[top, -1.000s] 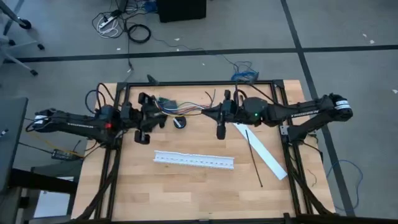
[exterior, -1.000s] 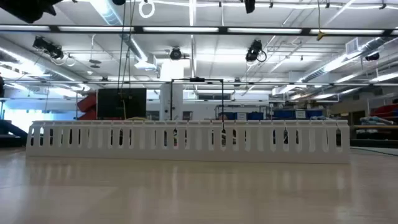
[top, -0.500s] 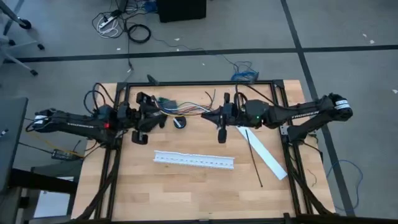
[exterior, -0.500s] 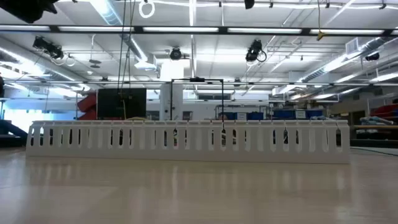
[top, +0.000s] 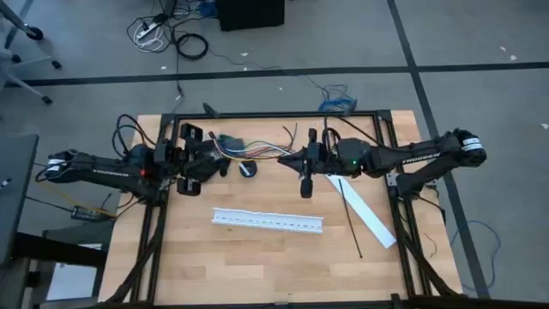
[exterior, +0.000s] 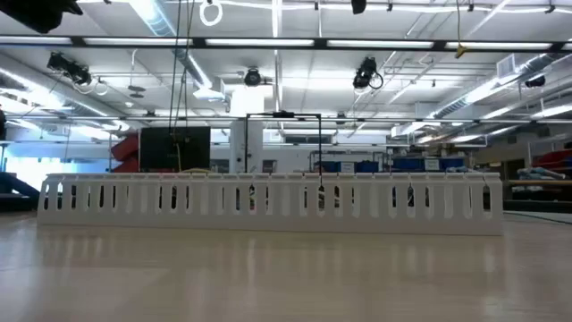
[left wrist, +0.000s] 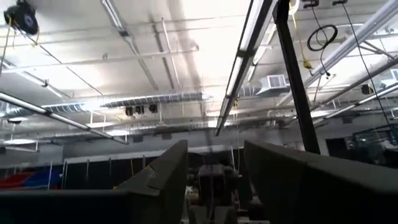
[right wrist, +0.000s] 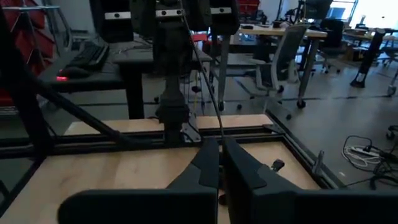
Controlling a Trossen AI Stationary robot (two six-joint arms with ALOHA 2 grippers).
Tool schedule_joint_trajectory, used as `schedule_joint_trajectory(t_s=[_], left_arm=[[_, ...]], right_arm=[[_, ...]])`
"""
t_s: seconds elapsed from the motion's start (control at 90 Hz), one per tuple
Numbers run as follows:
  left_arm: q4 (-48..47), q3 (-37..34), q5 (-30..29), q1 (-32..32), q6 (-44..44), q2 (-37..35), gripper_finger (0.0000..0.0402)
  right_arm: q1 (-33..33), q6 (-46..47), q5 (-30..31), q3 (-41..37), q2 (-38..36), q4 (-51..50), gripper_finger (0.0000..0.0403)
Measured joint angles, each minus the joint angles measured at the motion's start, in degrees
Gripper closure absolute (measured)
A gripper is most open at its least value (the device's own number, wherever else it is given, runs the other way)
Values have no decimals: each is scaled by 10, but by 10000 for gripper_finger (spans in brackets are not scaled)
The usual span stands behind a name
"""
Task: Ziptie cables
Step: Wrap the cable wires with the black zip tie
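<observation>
On your far left, the left arm reaches in level over the rear of the pale wooden worktop [top: 257,266], and its dark two-fingered left hand [top: 194,160] hangs at the left end of the cables [top: 249,151], a small bunch of thin loose wires in white, red, blue and black strung out along the back of the worktop. In the left wrist view, that hand's fingers [left wrist: 163,180] stand spread with a clear gap between them and nothing in it, pointing up at the ceiling lights. Just to the right of this hand and in front of the wires, you have a small round black part [top: 248,170] lying on the wood. Nearer the front edge, the long white slotted plastic channel [top: 268,221] lies across the middle of the worktop; nothing lying inside it can be made out from above, and in the low view only its slotted wall fills the width. Moving right, the dark two-fingered right hand [top: 302,163] sits at the right end of the wire bunch; its fingers [right wrist: 208,163] are pressed close together on a thin dark wire that runs up and away from the tips. Right of that hand, a flat white strip [top: 360,209] lies slanted on the wood, and the ziptie [top: 350,218], a very thin straight black plastic strap, lies along it, apart from both hands.
</observation>
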Motion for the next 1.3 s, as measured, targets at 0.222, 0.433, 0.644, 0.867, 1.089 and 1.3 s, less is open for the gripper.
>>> schedule_joint_trajectory(t_s=[0.222,0.433,0.644,0.867,1.089,1.3], left_arm=[[14,0,-20,0,10,0,249],[29,0,-22,0,11,0,249],[36,0,-22,0,11,0,249],[63,0,-22,0,17,0,249],[70,0,-24,0,25,0,249],[80,0,-25,0,26,0,249]], right_arm=[[0,0,0,0,0,-1,403],[0,0,1,0,0,-4,403],[0,0,1,0,0,-4,403],[0,-2,1,0,0,-4,403],[0,-10,1,0,0,6,403],[0,-17,1,0,0,15,403]])
